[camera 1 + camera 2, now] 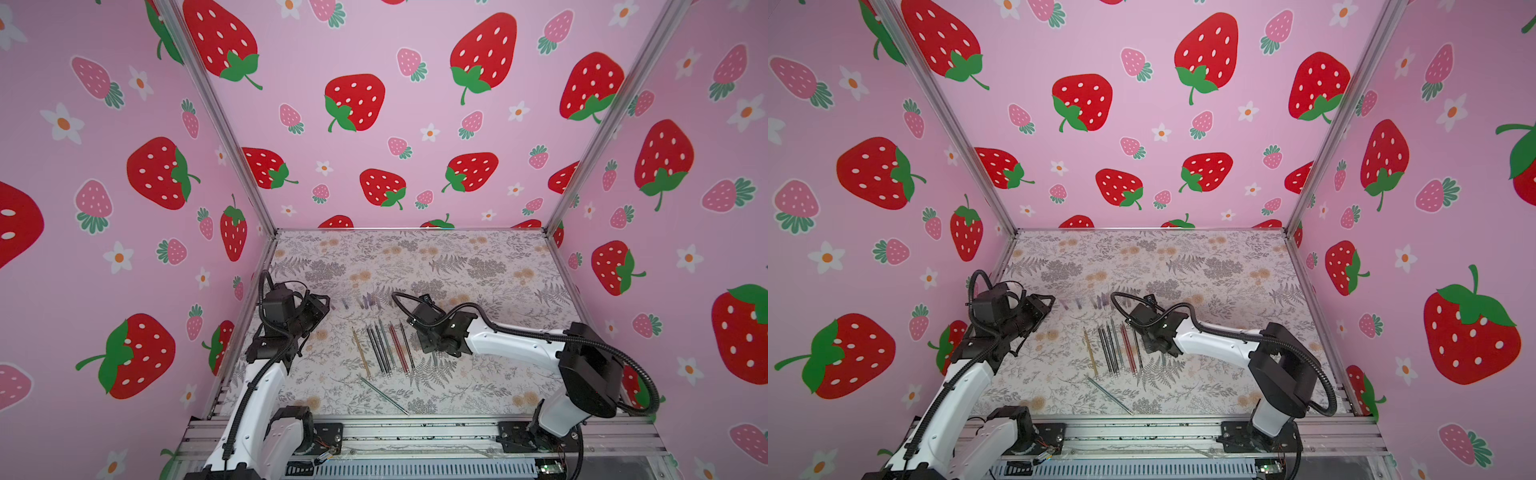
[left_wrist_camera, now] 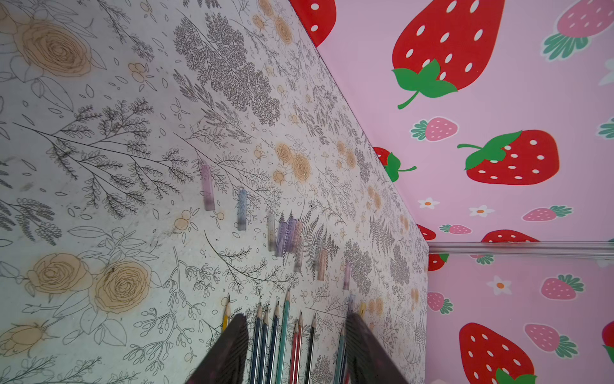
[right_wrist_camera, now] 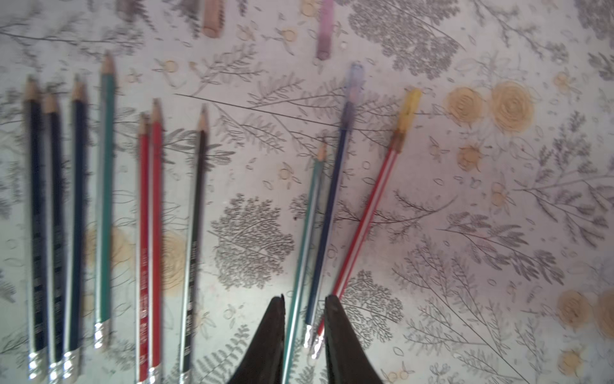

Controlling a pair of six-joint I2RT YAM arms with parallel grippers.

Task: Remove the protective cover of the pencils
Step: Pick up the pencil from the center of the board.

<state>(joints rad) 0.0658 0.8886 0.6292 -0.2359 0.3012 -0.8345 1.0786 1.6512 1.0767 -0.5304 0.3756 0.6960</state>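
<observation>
In both top views the thin, long painted pencils lie in a loose row in the middle of the floral worktop; one stray grey-teal pencil slants nearer the front metal rail; a line of small translucent plastic caps sits just beyond the row; the left tool hovers well to the row's left, the right tool just beside its right end; the far and right stretches give open room, hemmed by strawberry-print walls.

In the left wrist view the left tool is about half open and empty above bare sharpened tips.

In the right wrist view the right tool stands slightly parted over three pencil ends, pinching nothing that I can make out; a blue pencil wears a violet-blue cap, a red-striped pencil a yellow cap.

The pencils look light, stiff and apt to roll, their leads brittle; I would hold a barrel mid-length and draw the cap straight off along the barrel.
</observation>
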